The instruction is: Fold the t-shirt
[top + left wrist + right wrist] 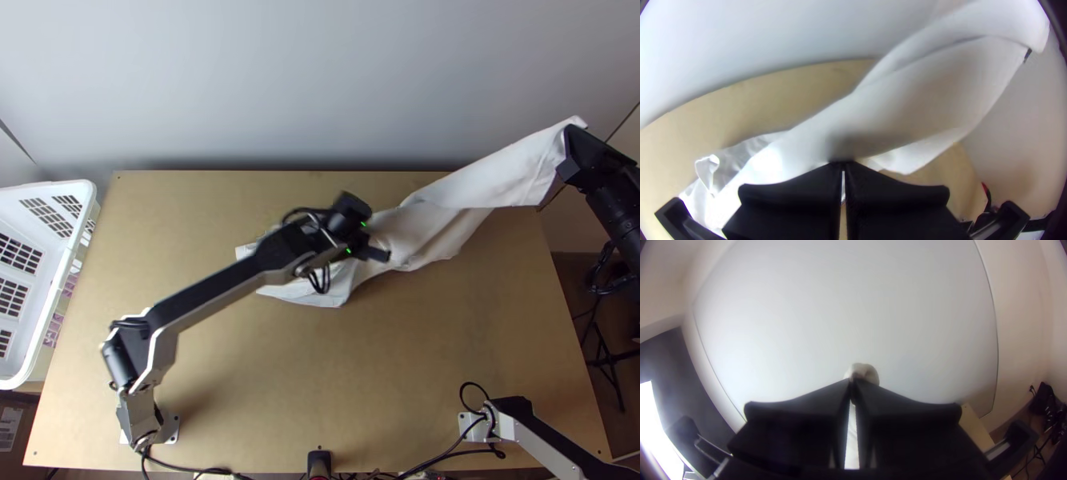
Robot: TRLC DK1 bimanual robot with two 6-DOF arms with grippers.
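The white t-shirt (424, 228) lies bunched lengthwise across the table's middle, its right part rising off the table as a long band. At that raised end my right gripper (570, 152) holds the cloth beyond the table's right side. In the right wrist view, the right gripper (853, 382) is shut on a small tuft of the t-shirt (866, 370). Over the shirt's middle is my left gripper (382, 254). Its wrist view shows the left gripper (843, 165) shut, its tips holding the t-shirt (907, 106).
A white plastic basket (40, 272) stands at the table's left edge. The left arm stretches diagonally over the table (264, 376). A pale wall (320, 88) rises behind the far edge. Cables (456, 440) run along the near edge.
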